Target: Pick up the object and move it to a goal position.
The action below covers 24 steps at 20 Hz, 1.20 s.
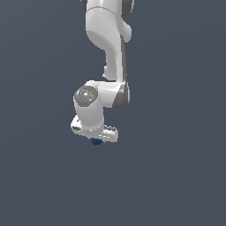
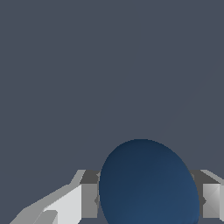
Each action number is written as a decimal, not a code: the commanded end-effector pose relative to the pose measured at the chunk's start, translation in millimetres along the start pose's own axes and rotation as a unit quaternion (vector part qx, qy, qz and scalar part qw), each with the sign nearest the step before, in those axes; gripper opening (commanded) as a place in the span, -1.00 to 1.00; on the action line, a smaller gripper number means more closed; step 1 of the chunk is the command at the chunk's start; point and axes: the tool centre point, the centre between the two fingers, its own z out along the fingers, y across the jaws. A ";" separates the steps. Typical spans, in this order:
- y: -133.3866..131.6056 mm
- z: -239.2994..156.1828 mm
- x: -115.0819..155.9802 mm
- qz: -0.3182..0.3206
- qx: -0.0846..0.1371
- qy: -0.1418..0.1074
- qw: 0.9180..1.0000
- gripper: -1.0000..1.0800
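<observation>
From the exterior view I've got the white arm (image 1: 108,53) folded down over plain grey ground, and the gripper (image 1: 96,138) sits low with the dark blue ball (image 1: 96,141) peeking out just beneath its body. Only a sliver of the ball shows; the fingers are hidden behind the hand, so I can't read the jaws from here.

Over on the wrist view it's clearer: the ball fills the space between the two grey pads (image 2: 89,200), one on each side, and both look to be touching it or all but touching. I judge the jaws closed on the ball, though I can't confirm firm contact.

For this step I'd squeeze evenly, keep the ball centred between the pads, and lift slowly and straight; a smooth sphere can squirt out sideways.

As for heading, it's round, so no long axis and no facing direction to speak of. No goal marker shows in either view.
</observation>
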 end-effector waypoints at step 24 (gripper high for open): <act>73.7 -260.6 36.6 0.000 0.000 0.001 1.000 -1.00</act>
